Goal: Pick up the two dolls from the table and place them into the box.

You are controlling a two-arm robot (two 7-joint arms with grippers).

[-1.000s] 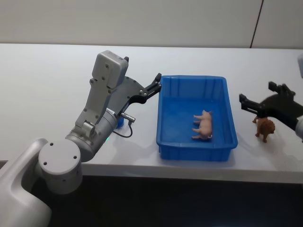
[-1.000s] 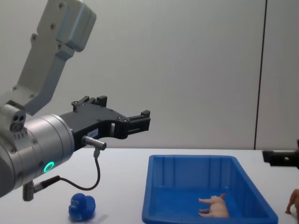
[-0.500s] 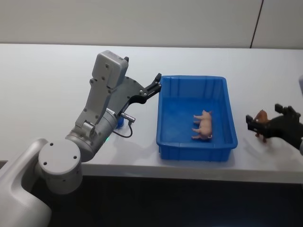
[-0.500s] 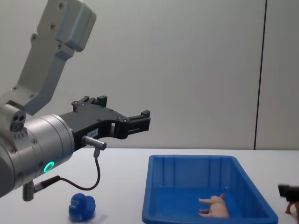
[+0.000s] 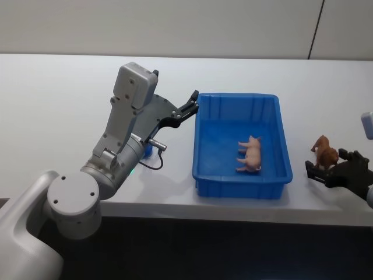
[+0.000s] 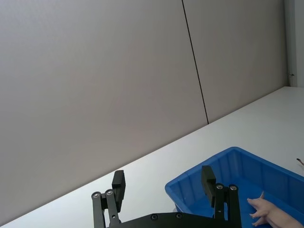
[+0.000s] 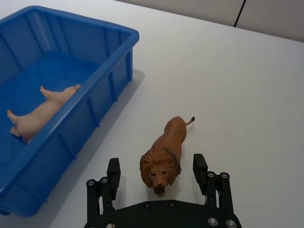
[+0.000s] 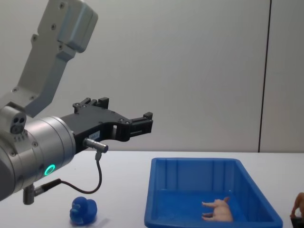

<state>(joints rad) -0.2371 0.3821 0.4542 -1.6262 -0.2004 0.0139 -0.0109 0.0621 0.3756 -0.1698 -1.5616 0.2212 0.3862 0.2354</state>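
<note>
On the white table [image 5: 58,87], just right of the blue box [image 5: 239,188] and apart from its wall, stands the brown lion [image 7: 167,142]: tawny body, darker shaggy mane, thin tufted tail, upright on all four legs. The right gripper [image 7: 156,164] sits low over the table with its jaws apart, one finger on either side of the lion's head and neither touching it. A pale pink pig [image 5: 250,155] lies on its side on the box floor, toward the front right. The left gripper [image 8: 148,122] hangs in the air by the box's far left corner, jaws apart and empty. A round blue duck [image 8: 83,210] sits on the table below that arm, left of the box.
</note>
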